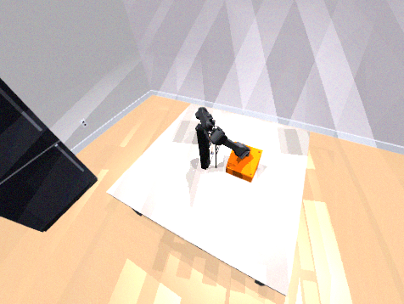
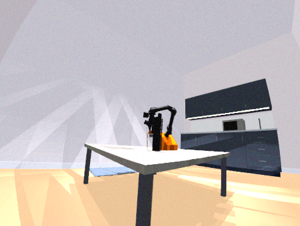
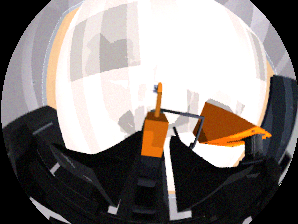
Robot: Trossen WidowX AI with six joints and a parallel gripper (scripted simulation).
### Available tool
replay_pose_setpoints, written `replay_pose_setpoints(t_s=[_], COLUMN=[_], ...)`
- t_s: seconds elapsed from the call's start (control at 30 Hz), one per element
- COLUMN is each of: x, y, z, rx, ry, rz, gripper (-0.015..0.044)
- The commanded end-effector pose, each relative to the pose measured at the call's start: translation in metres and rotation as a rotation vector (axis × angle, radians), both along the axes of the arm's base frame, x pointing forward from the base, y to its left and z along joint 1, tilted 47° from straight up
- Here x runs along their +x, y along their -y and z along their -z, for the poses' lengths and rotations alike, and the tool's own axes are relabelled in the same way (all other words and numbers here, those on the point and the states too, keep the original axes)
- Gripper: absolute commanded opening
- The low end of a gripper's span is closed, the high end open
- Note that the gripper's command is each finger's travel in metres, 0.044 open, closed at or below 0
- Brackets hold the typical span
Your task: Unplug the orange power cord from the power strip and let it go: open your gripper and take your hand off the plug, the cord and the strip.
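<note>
Hovering over the white table (image 1: 238, 221), the hand (image 3: 157, 137) stood partly parted. An orange plug (image 3: 154, 132) apparently sat between its fingers, ungripped.

Matt white table top (image 1: 221, 221), smooth glossy wood-look floor (image 1: 85, 263), dark matt plastic-looking arm (image 1: 204, 144), and a smooth orange block (image 1: 244, 166).

Top view high and far, angled down on table (image 1: 238, 221), exterior low from floor, both showing arm (image 1: 212, 140), wrist fisheye close
</note>
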State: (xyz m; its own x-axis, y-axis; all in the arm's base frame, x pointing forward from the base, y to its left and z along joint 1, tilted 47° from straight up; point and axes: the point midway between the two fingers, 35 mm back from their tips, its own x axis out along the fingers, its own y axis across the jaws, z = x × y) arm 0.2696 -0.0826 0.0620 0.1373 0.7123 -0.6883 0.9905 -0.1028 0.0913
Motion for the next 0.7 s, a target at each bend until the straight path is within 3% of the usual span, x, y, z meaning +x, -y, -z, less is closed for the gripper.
replay_pose_setpoints(t_s=[0.0, 0.03, 0.13, 0.47, 0.67], x=[0.0001, 0.0001, 0.0001, 0.0001, 0.0008], y=[-0.0031, -0.0031, -0.0013, -0.0011, 0.0039], z=[0.0024, 0.0024, 0.0009, 0.0011, 0.0056], rx=[0.004, 0.004, 0.001, 0.001, 0.000], ry=[-0.003, -0.003, -0.001, -0.001, -0.001], rz=[0.006, 0.006, -0.001, -0.001, 0.000], gripper=[0.0160, 0.0160, 0.0081, 0.0000, 0.0000])
